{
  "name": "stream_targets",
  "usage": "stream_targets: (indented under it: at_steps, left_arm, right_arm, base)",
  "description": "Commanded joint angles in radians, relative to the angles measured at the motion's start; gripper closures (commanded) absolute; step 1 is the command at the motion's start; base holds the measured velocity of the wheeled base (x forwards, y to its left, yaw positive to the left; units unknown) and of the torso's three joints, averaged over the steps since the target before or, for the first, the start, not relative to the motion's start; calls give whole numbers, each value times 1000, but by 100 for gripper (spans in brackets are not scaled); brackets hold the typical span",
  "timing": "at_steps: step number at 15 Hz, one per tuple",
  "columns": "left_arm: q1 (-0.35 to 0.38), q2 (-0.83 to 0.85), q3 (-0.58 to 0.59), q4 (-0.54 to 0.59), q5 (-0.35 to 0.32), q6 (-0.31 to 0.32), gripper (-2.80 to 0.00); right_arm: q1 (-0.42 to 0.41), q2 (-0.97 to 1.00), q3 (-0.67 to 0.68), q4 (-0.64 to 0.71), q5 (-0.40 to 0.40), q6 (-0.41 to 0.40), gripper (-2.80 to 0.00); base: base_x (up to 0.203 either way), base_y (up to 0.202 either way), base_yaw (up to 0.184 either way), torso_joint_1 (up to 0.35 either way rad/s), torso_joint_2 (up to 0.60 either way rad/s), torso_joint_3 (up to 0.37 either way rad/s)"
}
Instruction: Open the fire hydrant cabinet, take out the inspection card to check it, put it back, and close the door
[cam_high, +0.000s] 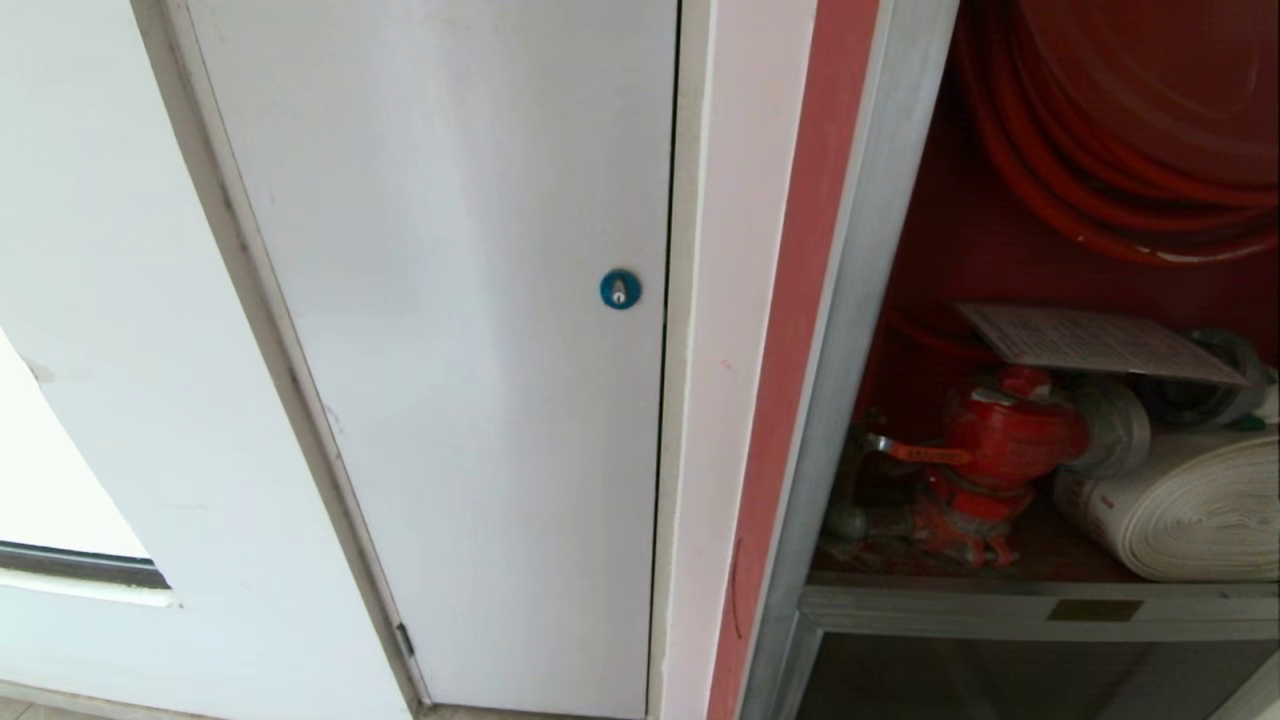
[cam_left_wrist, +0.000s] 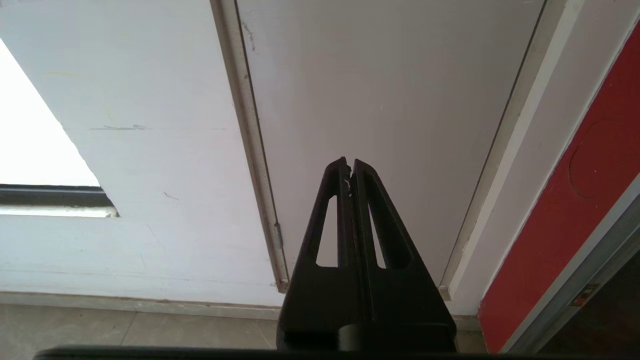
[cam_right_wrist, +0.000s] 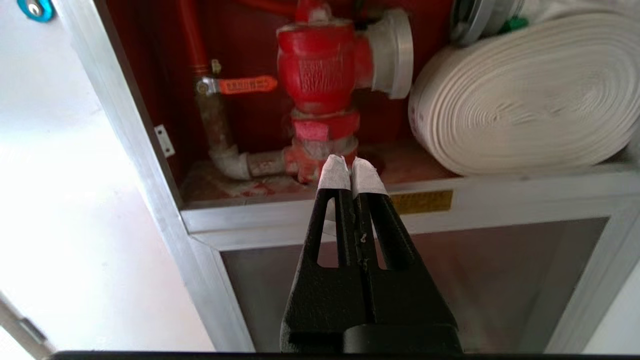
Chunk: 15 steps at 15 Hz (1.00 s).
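Right gripper (cam_right_wrist: 351, 167): nearest the lens in the right wrist view, lower centre of frame. Its two black fingers are pressed together along their whole length, white-taped tips (cam_right_wrist: 334, 174) meeting; it is clenched on nothing and touches nothing. It hangs in front of the fire hydrant cabinet (cam_right_wrist: 150, 165), tips overlapping the base of the red valve (cam_right_wrist: 320, 65) (contact not indicated).

Outward from the pincer: the valve stands upper centre with an orange-handled lever (cam_right_wrist: 245, 85) to its left; the white rolled hose (cam_right_wrist: 520, 100) fills the upper right, resting on the cabinet's sill. A small yellow plate (cam_right_wrist: 422, 201) sits on the sill just right of the tips. Below it, a smaller dark pane (cam_right_wrist: 450, 280) occupies the lower frame.

Left gripper (cam_left_wrist: 350, 167): lower centre of the left wrist view, fingers likewise closed flat against each other, empty, facing the plain white door (cam_left_wrist: 390, 100).

Head view: neither arm shows. The white door with its round blue lock (cam_high: 620, 289) takes the centre. The cabinet stands open at the right; the red hose reel (cam_high: 1130, 120) is at upper right. The inspection card (cam_high: 1090, 342) lies flat inside, right of centre, above the valve and hose roll (what it rests on cannot be told). The cabinet's own door is not seen.
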Motion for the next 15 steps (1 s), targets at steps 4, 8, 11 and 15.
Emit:
stream_targets:
  at_steps: [4,8,11,15]
  left_arm:
    - [0,1,6,0,0,0,0]
    - [0,1,6,0,0,1,0]
    - [0,1,6,0,0,1,0]
    - [0,1,8,0,0,1,0]
  right_arm:
    - [0,0,33,-1,22,3,0]
    - [0,0,42,27,78,5,0]
    - [0,0,42,77,85,5,0]
    - [0,0,42,78,85,-3,0]
  base:
    - [0,0,0,0,0,0]
    - [0,0,0,0,0,0]
    - [0,0,0,0,0,0]
    - [0,0,0,0,0,0]
